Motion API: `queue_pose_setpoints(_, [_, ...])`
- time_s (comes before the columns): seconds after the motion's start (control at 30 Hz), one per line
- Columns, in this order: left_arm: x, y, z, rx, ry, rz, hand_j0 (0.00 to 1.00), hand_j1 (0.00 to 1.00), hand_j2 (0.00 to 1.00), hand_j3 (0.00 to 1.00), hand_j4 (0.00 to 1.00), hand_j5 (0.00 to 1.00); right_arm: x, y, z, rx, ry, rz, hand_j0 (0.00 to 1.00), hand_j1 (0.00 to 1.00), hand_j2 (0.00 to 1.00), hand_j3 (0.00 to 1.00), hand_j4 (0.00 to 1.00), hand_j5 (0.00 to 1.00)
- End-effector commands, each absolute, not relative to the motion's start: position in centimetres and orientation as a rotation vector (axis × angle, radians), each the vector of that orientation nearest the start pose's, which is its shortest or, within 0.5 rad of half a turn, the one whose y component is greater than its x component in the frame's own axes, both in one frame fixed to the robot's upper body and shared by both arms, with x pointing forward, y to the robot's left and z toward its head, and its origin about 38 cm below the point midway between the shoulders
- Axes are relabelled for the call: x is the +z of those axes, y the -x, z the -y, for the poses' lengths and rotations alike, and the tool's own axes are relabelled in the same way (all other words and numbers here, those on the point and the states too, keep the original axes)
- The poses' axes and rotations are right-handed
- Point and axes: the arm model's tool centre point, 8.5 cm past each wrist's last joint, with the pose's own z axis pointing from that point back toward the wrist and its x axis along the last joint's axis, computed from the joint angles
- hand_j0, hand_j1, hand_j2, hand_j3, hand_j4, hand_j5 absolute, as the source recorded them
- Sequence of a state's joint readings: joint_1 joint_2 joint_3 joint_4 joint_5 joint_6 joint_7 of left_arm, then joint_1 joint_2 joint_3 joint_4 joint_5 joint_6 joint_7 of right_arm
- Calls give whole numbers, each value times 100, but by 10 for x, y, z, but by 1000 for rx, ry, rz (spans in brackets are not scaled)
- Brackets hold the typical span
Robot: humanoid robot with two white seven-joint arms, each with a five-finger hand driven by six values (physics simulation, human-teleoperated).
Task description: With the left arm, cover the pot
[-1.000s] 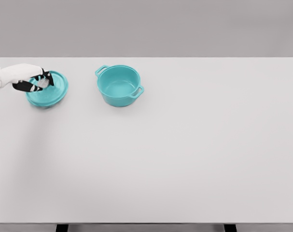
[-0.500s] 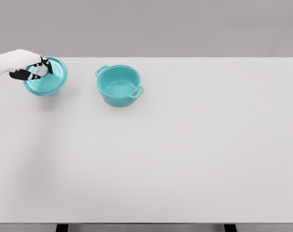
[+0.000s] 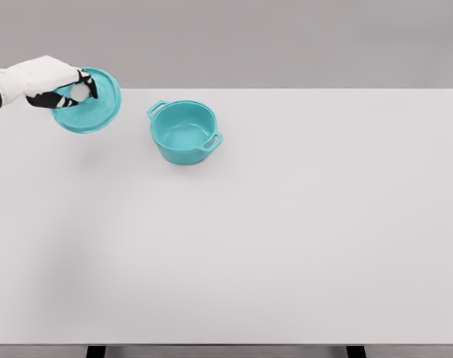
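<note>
An open teal pot (image 3: 183, 132) with two side handles stands on the white table (image 3: 286, 224), left of the middle and toward the back. Its round teal lid (image 3: 92, 107) hangs in the air up and to the left of the pot, tilted toward me. My left hand (image 3: 75, 89) is shut on the lid's knob, the white arm coming in from the left edge. The lid is clear of the table and apart from the pot. The right arm does not show.
The table's far edge runs just behind the pot, with a plain grey wall beyond. Two dark table legs (image 3: 96, 351) peek out at the bottom edge.
The left hand has lifted the lid off the table and carried it up and to the right, toward the pot. The pot has stayed in place.
</note>
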State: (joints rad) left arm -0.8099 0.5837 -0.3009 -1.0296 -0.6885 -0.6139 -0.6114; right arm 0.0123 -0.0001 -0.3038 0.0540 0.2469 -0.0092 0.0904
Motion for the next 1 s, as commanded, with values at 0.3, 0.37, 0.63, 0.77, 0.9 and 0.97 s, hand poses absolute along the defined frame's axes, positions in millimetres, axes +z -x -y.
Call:
queue_pose_setpoints(0.3, [249, -525, -310, -1879, -633, 1365, 54, 54, 54, 54, 54, 54, -261, 25, 258, -62, -18, -51, 100, 100, 100, 100, 100, 100])
queue_pose_setpoints(0.37, [247, -526, -304, -1887, -623, 1373, 54, 54, 54, 54, 54, 54, -261, 25, 258, -62, -18, -51, 100, 100, 100, 100, 100, 100])
queue_pose_setpoints(0.63, [249, -531, -273, -1928, -593, 1408, 54, 54, 54, 54, 54, 54, -261, 24, 258, -62, -17, -49, 100, 100, 100, 100, 100, 100])
queue_pose_setpoints(0.77, [246, -532, -262, -1945, -576, 1412, 54, 54, 54, 54, 54, 54, -261, 24, 258, -62, -17, -49, 100, 100, 100, 100, 100, 100])
queue_pose_setpoints(0.9, [247, -534, -255, -1958, -568, 1417, 54, 54, 54, 54, 54, 54, -261, 25, 258, -62, -18, -51, 100, 100, 100, 100, 100, 100])
queue_pose_setpoints(0.97, [245, -534, -248, -1965, -558, 1422, 54, 54, 54, 54, 54, 54, -261, 24, 258, -62, -17, -49, 100, 100, 100, 100, 100, 100])
